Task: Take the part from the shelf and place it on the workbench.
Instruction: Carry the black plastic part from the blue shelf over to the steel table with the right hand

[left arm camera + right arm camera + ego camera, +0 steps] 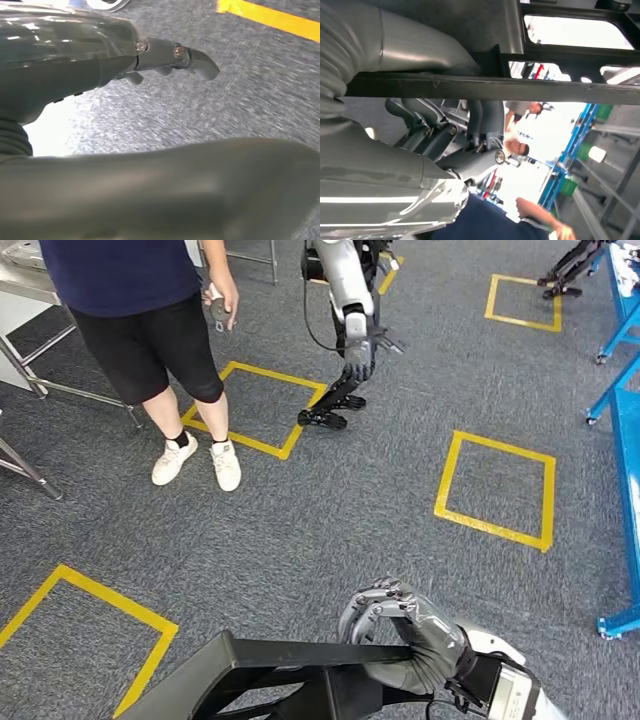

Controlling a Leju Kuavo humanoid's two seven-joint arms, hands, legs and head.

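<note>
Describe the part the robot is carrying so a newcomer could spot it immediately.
Look at the bottom edge of the head view, above the grey carpet with its yellow taped squares. There the right hand grips a black metal frame part of flat angled bars. It is the one dark, open-framed thing close to the camera.

The part (249,665) is showing as matt black metal, the right hand (411,625) gripping it is looking like smooth grey plastic, and the floor (340,510) is wearing rough grey carpet.
</note>
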